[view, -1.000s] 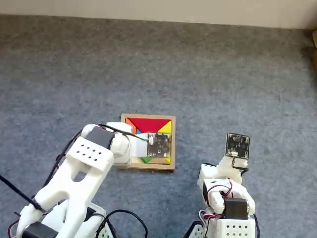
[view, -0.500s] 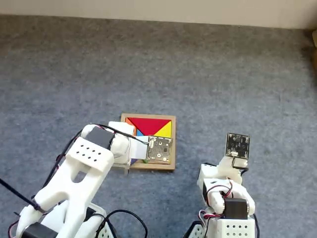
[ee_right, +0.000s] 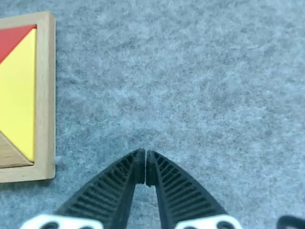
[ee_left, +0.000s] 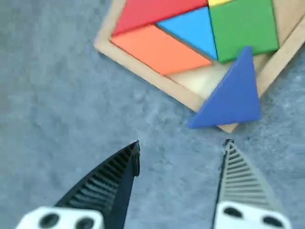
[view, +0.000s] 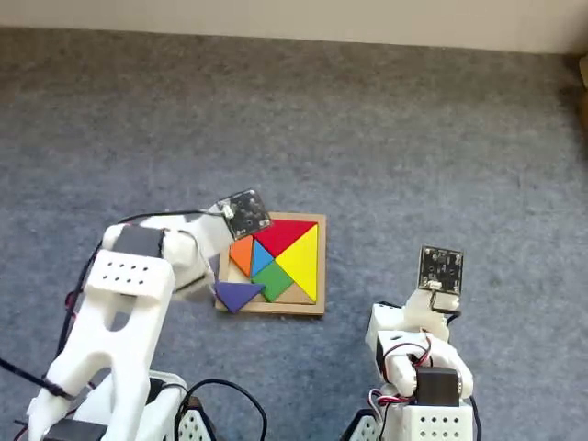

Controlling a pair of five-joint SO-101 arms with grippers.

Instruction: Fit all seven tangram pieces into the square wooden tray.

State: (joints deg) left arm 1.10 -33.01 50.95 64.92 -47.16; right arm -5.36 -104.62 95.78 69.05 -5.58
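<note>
The square wooden tray (view: 320, 266) holds red (view: 283, 233), yellow (view: 303, 262), orange (view: 242, 254), blue (view: 261, 256) and green (view: 273, 279) pieces and a brown triangle (view: 295, 293). A blue-violet triangle (view: 238, 295) lies across the tray's front-left corner, resting on the rim with its tips out over the carpet. In the left wrist view this triangle (ee_left: 232, 97) covers part of a bare slot (ee_left: 198, 80). My left gripper (ee_left: 182, 144) is open and empty, just short of it above the carpet. Off the tray's right side, my right gripper (ee_right: 145, 156) is shut and empty.
Grey carpet (view: 413, 138) covers the whole table around the tray. In the right wrist view the tray's rim (ee_right: 45, 95) stands a good way from the shut fingers. The right arm's base (view: 418, 367) sits at the front right.
My left arm has pulled back to the left from above the tray and uncovered the pieces. The blue-violet triangle now lies free on the tray's corner. The right arm has not moved.
</note>
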